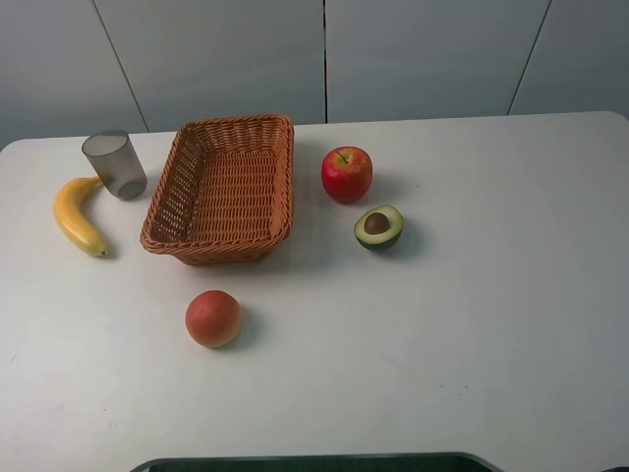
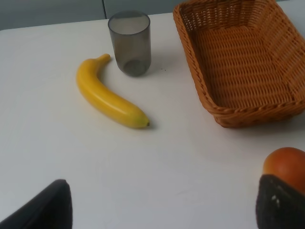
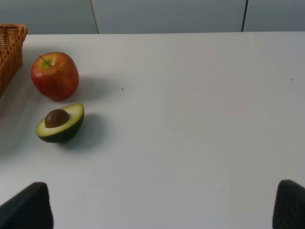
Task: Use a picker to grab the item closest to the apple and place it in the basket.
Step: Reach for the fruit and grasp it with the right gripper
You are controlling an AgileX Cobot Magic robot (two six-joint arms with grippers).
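A red apple stands on the white table just right of the wicker basket. A halved avocado with its brown pit up lies closest to the apple, slightly nearer the front. Neither arm shows in the exterior high view. My left gripper is open, its dark fingertips spread wide near the table's front left, with nothing between them. My right gripper is open too, fingertips far apart, well short of the avocado.
A yellow banana and a grey translucent cup sit left of the basket. An orange-red round fruit lies in front of the basket, beside my left gripper's finger.
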